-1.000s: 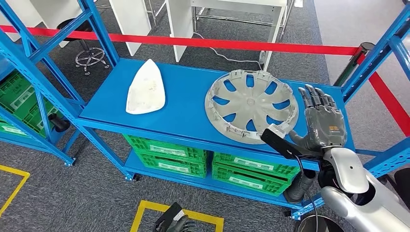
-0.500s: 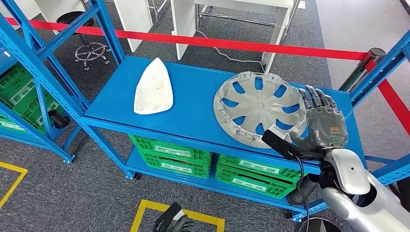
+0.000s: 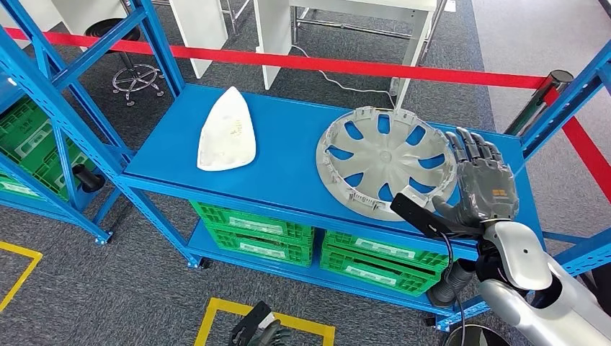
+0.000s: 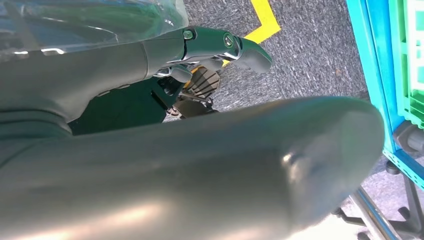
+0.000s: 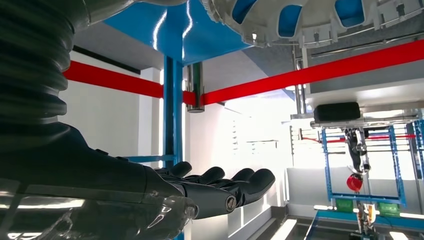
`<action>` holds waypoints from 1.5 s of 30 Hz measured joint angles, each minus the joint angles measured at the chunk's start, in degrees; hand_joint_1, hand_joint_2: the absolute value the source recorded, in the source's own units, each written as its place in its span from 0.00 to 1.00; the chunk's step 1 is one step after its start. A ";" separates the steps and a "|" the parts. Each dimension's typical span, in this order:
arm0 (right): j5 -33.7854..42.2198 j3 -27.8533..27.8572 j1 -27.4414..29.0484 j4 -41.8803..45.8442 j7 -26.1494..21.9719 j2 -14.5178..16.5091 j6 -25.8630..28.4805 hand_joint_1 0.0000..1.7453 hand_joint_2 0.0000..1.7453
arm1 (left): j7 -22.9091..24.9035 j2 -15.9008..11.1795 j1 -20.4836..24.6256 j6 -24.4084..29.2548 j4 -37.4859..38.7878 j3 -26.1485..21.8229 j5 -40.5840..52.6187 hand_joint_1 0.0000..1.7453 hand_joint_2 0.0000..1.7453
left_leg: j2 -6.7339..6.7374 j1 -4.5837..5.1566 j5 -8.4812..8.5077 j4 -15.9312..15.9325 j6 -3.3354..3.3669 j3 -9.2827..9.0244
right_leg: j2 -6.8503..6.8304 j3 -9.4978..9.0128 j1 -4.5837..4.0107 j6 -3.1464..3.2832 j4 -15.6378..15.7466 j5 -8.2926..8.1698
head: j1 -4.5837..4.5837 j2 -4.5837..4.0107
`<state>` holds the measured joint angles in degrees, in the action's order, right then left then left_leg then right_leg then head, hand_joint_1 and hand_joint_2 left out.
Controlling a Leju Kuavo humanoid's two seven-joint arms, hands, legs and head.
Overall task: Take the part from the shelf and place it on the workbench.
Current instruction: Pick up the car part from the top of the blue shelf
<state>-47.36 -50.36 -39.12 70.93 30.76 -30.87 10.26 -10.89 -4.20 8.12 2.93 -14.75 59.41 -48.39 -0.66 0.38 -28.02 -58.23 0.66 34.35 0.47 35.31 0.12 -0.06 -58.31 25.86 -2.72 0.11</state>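
While the grey wheel cover [image 3: 385, 160] lies on the blue shelf [image 3: 288, 155], the right robot hand [image 3: 484, 185] hovers beside it — fingers apart, empty

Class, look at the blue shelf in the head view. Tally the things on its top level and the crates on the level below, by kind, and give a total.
Grey wheel covers: 1
White moulded parts: 1
Green crates: 4
Total: 6
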 joint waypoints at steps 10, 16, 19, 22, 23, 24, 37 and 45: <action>-0.02 -0.01 0.16 -0.05 -0.43 0.09 0.65 0.00 1.00 | 0.01 0.00 0.14 0.00 0.00 0.02 0.25 0.00 0.00 | 0.00 0.00 0.01 0.05 -0.01 -0.02 | 0.00 -0.01 0.00 0.00 -0.01 0.00 | 0.01 0.00; -0.99 -0.14 0.15 -0.38 -1.48 0.77 0.85 0.00 1.00 | 0.07 0.00 0.59 0.14 0.00 0.02 0.36 0.00 0.00 | 0.00 0.00 0.01 0.05 -0.01 -0.02 | 0.00 -0.02 0.00 0.00 -0.01 0.00 | 0.00 0.00; -1.01 -0.23 0.15 -0.62 -1.89 1.29 0.93 0.00 1.00 | 0.07 0.00 0.95 0.17 0.00 0.02 0.37 0.00 0.00 | 0.00 0.00 0.01 0.06 -0.01 -0.02 | 0.00 -0.02 0.00 0.00 -0.01 0.00 | -0.01 -0.01; -1.01 -0.27 0.13 -0.97 -2.07 1.78 0.92 0.00 1.00 | 0.07 0.00 1.17 0.17 0.00 0.02 0.37 0.00 0.00 | 0.00 0.00 0.01 0.06 -0.01 -0.03 | 0.00 -0.03 0.00 0.00 -0.01 0.00 | 0.00 0.00; -1.04 -0.29 0.12 -1.10 -2.12 1.92 0.91 0.00 1.00 | 0.07 0.00 1.21 0.17 0.00 0.02 0.37 0.00 0.00 | 0.00 0.00 0.01 0.06 -0.01 -0.03 | 0.00 -0.03 0.00 0.00 -0.01 0.00 | 0.00 0.00; -1.08 -0.31 0.10 -1.25 -2.22 2.06 0.90 0.00 1.00 | 0.07 0.00 1.23 0.17 0.00 0.02 0.39 0.00 0.00 | 0.00 0.00 0.01 0.06 -0.01 -0.03 | 0.00 -0.03 0.00 0.00 -0.01 0.00 | 0.00 0.00; 0.24 -0.84 -0.03 -4.61 -4.24 4.27 1.82 0.00 1.00 | 0.03 0.15 1.83 0.00 0.00 0.04 1.15 0.00 0.00 | 0.00 0.00 0.01 0.07 -0.01 -0.04 | 0.00 -0.03 0.00 0.00 -0.01 0.01 | 0.00 0.00; 0.46 -0.87 0.80 -6.13 -4.38 4.52 1.74 0.00 1.00 | 0.51 0.15 1.82 0.00 0.00 0.08 1.17 0.00 0.00 | 0.00 0.00 0.01 0.07 -0.01 -0.04 | 0.00 -0.02 0.00 0.00 -0.01 0.01 | 0.00 0.00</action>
<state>-46.91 -51.23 -38.32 64.80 26.38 -26.34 11.99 -10.38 -4.04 9.94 2.93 -14.75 59.49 -47.22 -0.66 0.38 -28.01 -58.16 0.64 34.31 0.47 35.29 0.12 -0.06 -58.32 25.87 -2.72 0.11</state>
